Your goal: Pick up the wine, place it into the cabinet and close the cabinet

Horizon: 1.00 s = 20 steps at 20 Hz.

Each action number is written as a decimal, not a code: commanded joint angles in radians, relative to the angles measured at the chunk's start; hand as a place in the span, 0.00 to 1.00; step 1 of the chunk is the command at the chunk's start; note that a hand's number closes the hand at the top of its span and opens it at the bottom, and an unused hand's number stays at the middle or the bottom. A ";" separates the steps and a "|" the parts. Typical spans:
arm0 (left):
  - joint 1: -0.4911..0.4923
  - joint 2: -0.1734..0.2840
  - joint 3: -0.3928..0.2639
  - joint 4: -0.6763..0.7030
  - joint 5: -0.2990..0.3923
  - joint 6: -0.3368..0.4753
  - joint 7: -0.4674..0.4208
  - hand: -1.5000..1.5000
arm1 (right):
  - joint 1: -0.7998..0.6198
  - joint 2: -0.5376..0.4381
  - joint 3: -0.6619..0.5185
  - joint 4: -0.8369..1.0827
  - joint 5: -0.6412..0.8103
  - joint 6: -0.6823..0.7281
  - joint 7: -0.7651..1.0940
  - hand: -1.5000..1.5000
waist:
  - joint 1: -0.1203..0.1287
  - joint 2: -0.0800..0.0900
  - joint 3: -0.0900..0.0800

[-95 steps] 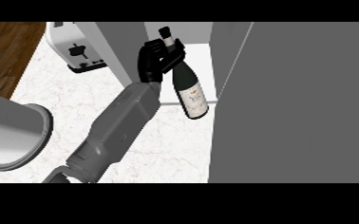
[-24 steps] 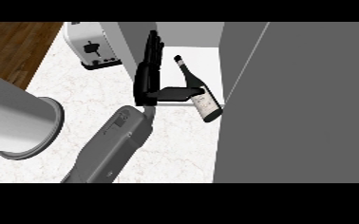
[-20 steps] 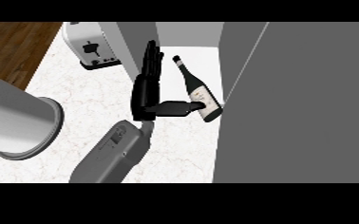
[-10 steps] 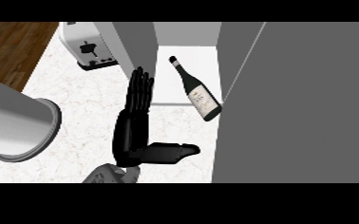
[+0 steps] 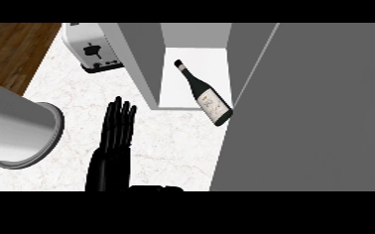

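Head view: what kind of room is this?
Most likely a kitchen. A toaster stands on a white marbled counter, a wine bottle lies in an open cabinet, and a grey metal pot sits at the left.

The wine (image 5: 202, 93) lies in the cabinet (image 5: 192, 34), neck toward 11 o'clock. The toaster (image 5: 92, 53) stands on the surface (image 5: 168, 144) at 10 o'clock of it.

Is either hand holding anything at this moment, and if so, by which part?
Nothing is held. The one hand in view is open, fingers straight, apart from the wine bottle, which lies in the cabinet.
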 commanded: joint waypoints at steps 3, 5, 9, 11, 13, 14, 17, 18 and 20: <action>0.167 0.129 0.044 -0.122 0.035 -0.080 -0.040 0.00 | -0.020 -0.012 0.146 -0.189 -0.058 0.019 0.122 1.00 | 0.013 0.000 -0.002; 0.193 0.178 0.104 -0.143 0.069 -0.118 -0.040 0.00 | -0.050 0.017 0.175 -0.191 -0.020 -0.007 0.133 1.00 | 0.011 0.000 -0.003; 0.242 0.209 0.113 -0.219 0.073 -0.121 -0.033 0.00 | -0.117 0.079 0.275 -0.138 0.039 -0.043 0.169 1.00 | 0.015 -0.003 -0.004; 0.291 0.231 0.150 -0.209 0.100 -0.175 -0.082 0.00 | -0.173 0.097 0.260 -0.103 0.009 -0.055 0.214 1.00 | 0.029 0.000 -0.006; 0.310 0.251 0.204 -0.224 0.130 -0.194 -0.091 0.00 | -0.154 0.122 0.315 -0.060 0.021 -0.067 0.215 1.00 | 0.026 -0.003 -0.006; 0.321 0.265 0.213 -0.268 0.150 -0.194 -0.064 0.00 | -0.162 0.136 0.306 -0.095 0.006 -0.088 0.248 1.00 | 0.025 -0.004 -0.005; 0.398 0.318 0.267 -0.293 0.192 -0.240 -0.069 0.00 | -0.234 0.220 0.368 -0.004 0.073 -0.126 0.259 1.00 | 0.036 -0.008 -0.006; 0.382 0.311 0.280 -0.256 0.199 -0.268 -0.086 0.00 | -0.281 0.244 0.378 0.014 0.066 -0.148 0.274 1.00 | 0.032 -0.004 -0.006; 0.376 0.330 0.325 -0.278 0.235 -0.282 -0.064 0.00 | -0.361 0.246 0.399 0.066 0.080 -0.237 0.276 1.00 | 0.033 -0.002 -0.006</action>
